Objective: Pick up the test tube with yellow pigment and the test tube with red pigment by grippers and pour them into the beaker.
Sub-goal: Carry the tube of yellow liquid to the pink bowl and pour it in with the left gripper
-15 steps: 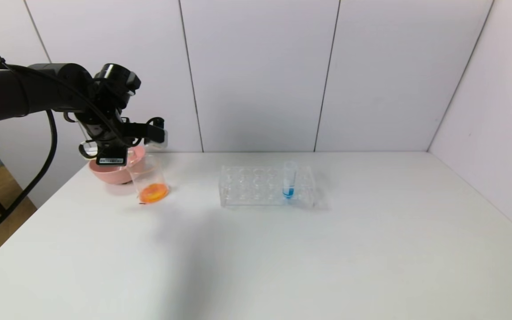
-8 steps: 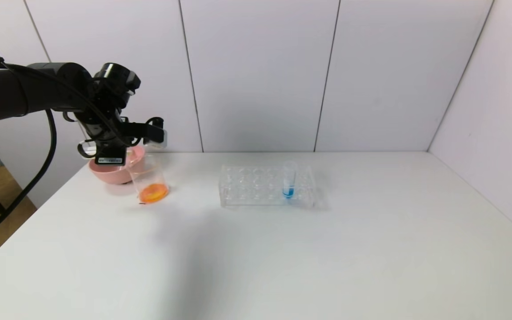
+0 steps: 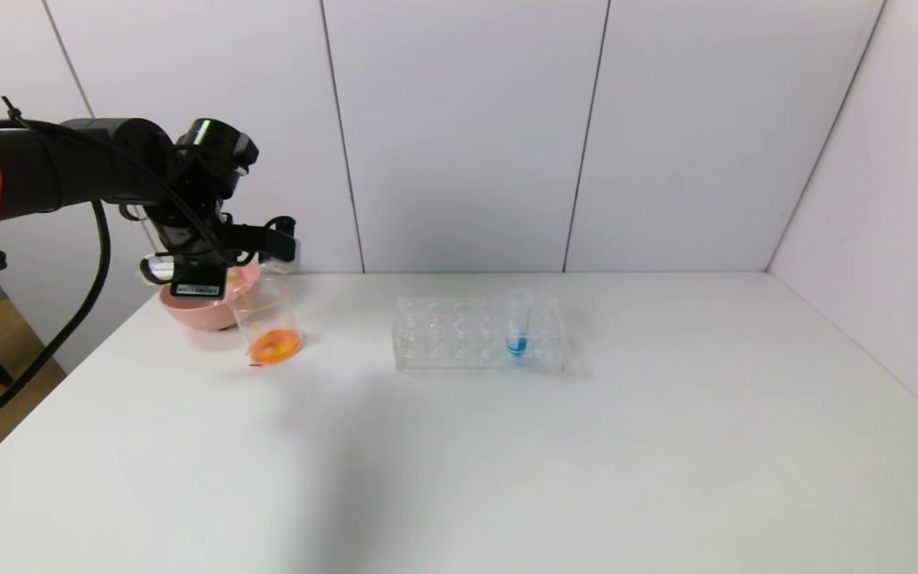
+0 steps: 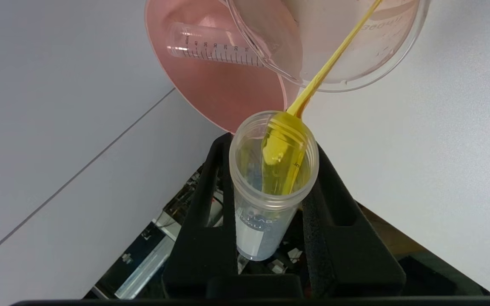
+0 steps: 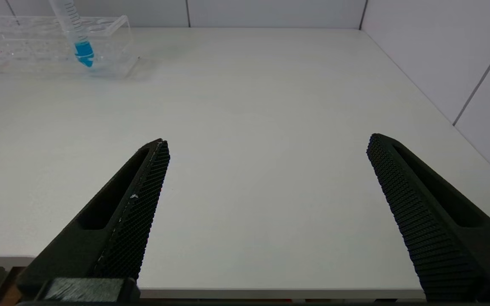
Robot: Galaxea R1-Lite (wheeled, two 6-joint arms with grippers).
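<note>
My left gripper [image 4: 272, 146] is shut on the test tube with yellow pigment [image 4: 266, 212] and holds it tipped, mouth toward the beaker [image 4: 391, 46]. A thin yellow stream [image 4: 334, 59] runs from the tube's mouth into the beaker. In the head view the left gripper [image 3: 228, 275] hangs over the beaker [image 3: 266, 319], which holds orange liquid at its bottom. No tube with red liquid shows. An empty graduated tube [image 4: 211, 46] lies in the pink bowl [image 4: 228, 93]. My right gripper [image 5: 268, 140] is open and empty over the table's front edge.
The pink bowl [image 3: 192, 307] stands just behind the beaker at the table's back left. A clear rack [image 3: 459, 339] in the middle holds a tube with blue liquid [image 3: 518, 323], which also shows in the right wrist view [image 5: 79, 40]. White walls close the back and the right.
My left gripper has stayed nearly still over the beaker with the tube. A thin yellow streak now shows inside the beaker. The right arm has not moved.
</note>
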